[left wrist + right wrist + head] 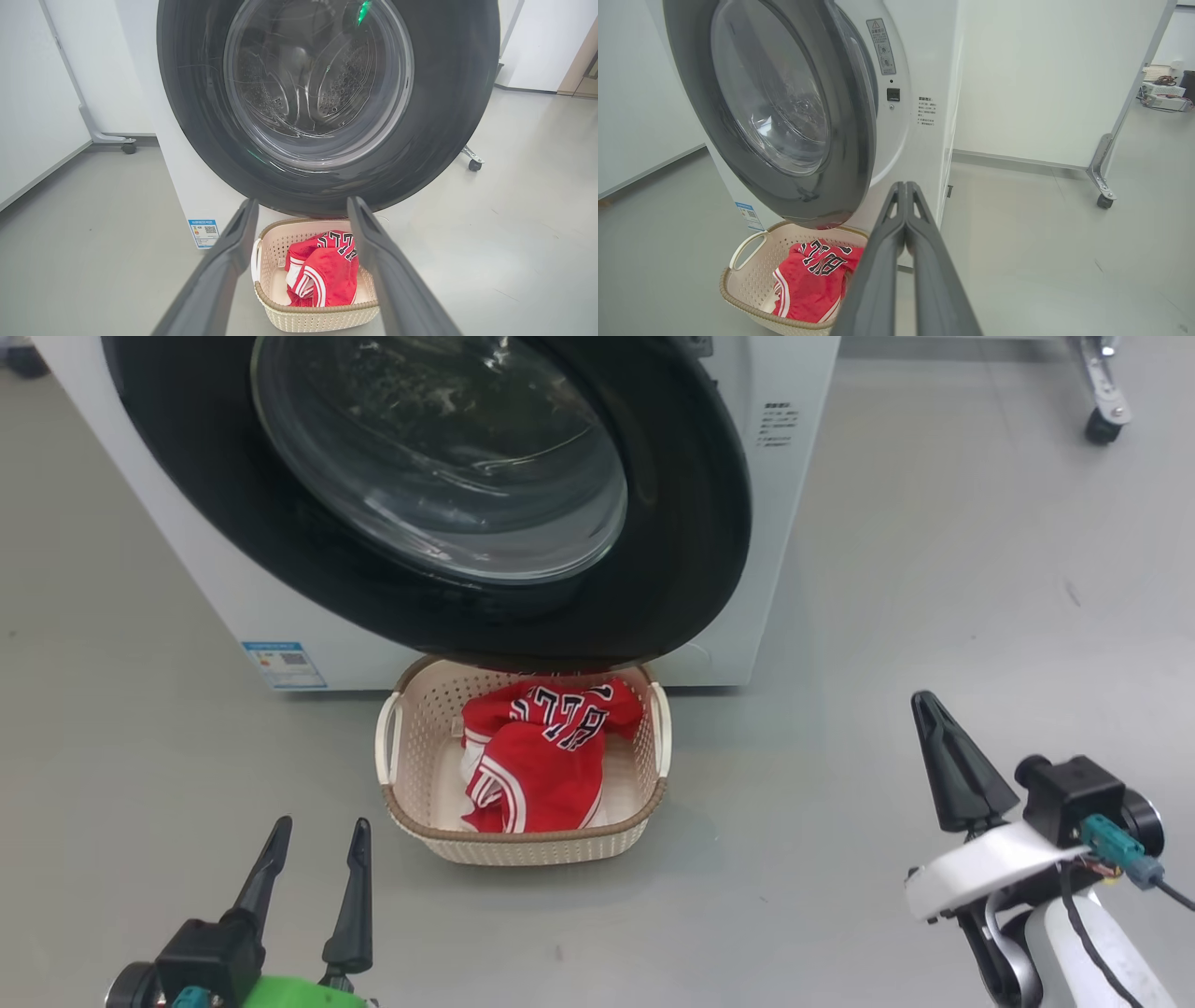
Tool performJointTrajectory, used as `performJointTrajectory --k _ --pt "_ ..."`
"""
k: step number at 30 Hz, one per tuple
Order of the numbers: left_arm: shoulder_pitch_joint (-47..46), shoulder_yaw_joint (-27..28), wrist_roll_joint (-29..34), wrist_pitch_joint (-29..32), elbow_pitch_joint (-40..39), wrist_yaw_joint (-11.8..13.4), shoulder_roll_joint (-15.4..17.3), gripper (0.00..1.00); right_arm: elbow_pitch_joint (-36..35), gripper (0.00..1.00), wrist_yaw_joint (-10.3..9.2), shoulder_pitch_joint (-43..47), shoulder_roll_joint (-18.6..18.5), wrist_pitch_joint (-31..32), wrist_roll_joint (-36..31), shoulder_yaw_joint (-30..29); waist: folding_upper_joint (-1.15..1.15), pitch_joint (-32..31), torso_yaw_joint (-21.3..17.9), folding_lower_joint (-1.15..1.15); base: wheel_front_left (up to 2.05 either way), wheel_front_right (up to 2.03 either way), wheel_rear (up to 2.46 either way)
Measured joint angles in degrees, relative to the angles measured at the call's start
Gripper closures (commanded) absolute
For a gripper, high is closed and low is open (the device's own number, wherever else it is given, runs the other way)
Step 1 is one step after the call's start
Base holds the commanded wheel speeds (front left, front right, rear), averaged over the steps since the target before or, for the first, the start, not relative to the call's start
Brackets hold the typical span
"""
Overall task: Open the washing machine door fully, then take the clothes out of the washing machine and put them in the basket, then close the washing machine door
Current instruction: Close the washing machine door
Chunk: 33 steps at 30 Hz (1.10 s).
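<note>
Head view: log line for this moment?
red striped clothes: in cream perforated basket | black-rimmed round door: ajar | left pincer: open | right pincer: shut

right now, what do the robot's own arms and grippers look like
Both grippers have two long, dark, tapering fingers. The left gripper is mounted on a black block and a bright green wrist shell. The right gripper has a white wrist shell, a black camera block and a teal connector with a dark cable.

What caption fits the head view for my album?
Red striped clothes lie in the cream perforated plastic basket below the round black-rimmed glass door of the white washing machine.
</note>
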Motion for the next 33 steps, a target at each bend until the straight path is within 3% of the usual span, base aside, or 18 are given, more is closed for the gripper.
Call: performJointTrajectory --k 15,33 --pt "-4.52 -2.12 0.58 -0.73 -0.54 -0.01 -2.27 0.00 1.42 1.00 1.92 -15.96 -1.24 4.04 -1.29 3.32 0.00 5.48 7.39 0.00 0.00 0.00 0.00" --pt "-9.71 -4.07 0.63 -1.77 1.30 -1.33 -5.28 0.00 7.80 1.00 2.48 -30.36 -2.54 7.09 -1.37 3.74 0.00 12.16 13.85 0.00 0.00 0.00 0.00"
